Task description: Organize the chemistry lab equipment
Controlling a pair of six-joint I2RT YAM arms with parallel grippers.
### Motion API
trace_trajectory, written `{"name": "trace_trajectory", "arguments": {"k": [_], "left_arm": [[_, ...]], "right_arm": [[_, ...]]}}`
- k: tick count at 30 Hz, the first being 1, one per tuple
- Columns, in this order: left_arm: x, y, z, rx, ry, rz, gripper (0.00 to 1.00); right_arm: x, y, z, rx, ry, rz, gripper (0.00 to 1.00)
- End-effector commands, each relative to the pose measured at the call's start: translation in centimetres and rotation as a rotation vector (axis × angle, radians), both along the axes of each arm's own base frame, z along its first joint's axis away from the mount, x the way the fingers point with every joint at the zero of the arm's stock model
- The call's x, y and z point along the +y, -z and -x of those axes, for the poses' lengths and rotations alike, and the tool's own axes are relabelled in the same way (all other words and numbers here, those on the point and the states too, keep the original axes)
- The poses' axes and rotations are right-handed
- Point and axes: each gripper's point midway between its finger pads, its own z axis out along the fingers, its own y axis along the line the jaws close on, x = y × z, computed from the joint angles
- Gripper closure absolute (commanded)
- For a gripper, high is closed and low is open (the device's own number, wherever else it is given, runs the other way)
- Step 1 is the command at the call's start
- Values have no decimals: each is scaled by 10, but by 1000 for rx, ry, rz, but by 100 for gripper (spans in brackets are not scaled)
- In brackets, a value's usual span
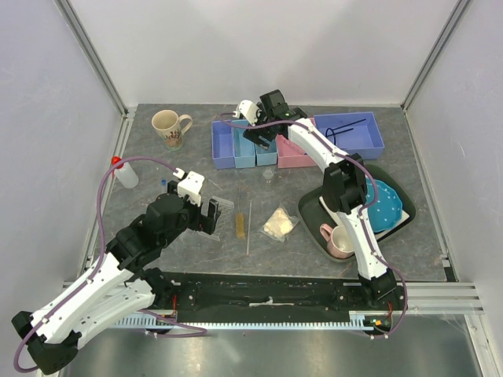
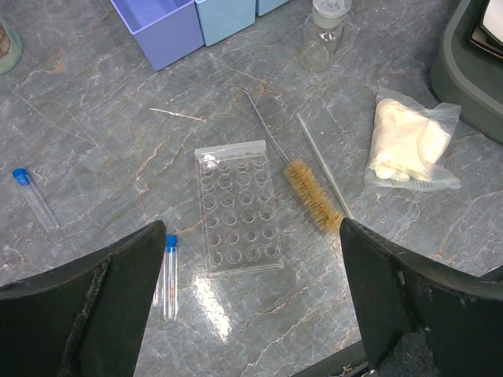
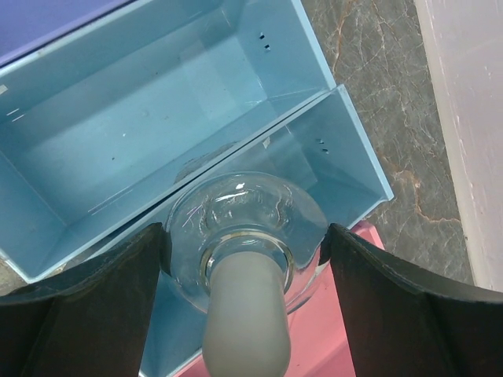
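As viewed from above, found right gripper (image 1: 261,135) over the light-blue bin (image 1: 266,157) at the far edge of the table (image 1: 428,196), arm stretched well forward, elbow raised. Found left gripper (image 1: 202,218) hanging toward the near edge, left of middle, wrist tipped down, arm folded low.

From left wrist: noted jaws spread wide, holding nothing, straddling the rack (image 2: 237,208) lying flat on the table. Judged rack light, stiff and thin; best taken across its long edges. Noted tubes (image 2: 170,275) to its left, brush (image 2: 310,192) just right, bag (image 2: 409,141) farther right.

From right wrist: noted jaws opening around the bottle's round body, stopper (image 3: 244,314) toward the camera, bin below. Judged glass smooth, fragile, prone to slip; stopper possibly loose.
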Motion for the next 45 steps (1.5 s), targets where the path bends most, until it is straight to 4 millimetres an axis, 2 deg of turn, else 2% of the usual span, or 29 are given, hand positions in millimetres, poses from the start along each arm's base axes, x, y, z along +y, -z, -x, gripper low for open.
{"name": "trace_trajectory", "arguments": {"k": [1,8,21,28,31,32,34,35,37,41,44,45], "left_arm": [[0,-11,-6,-53,-6,9,2],[0,-12,-5,-57,-1,13,2],[1,-15,-3,-67,5,24,2],[1,-14,-3,-65,6,23,2],[0,-15,-3,-67,8,26,2],[0,-15,-2,-66,9,25,2],[-1,-15,-2,-66,12,27,2],[-1,-16,-2,-67,13,29,2],[-1,-15,-2,-65,14,31,2],[-2,-17,0,-66,24,41,2],[-3,-19,1,-69,27,50,2],[-3,-18,1,-67,27,50,2]], "right_arm": [[6,-27,-10,-77,-22,-40,11],[9,-53,2,-96,-48,-65,2],[25,-94,22,-131,-82,-113,2],[25,-104,29,-122,-81,-131,2],[25,-119,36,-129,-80,-154,2],[25,-130,40,-130,-75,-180,2],[25,-137,48,-116,-75,-202,2],[27,-152,57,-114,-82,-238,2],[25,-155,69,-84,-85,-260,2],[17,-169,109,-19,-96,-331,2],[12,-173,128,5,-91,-379,2],[11,-174,128,-1,-79,-386,2]]}}
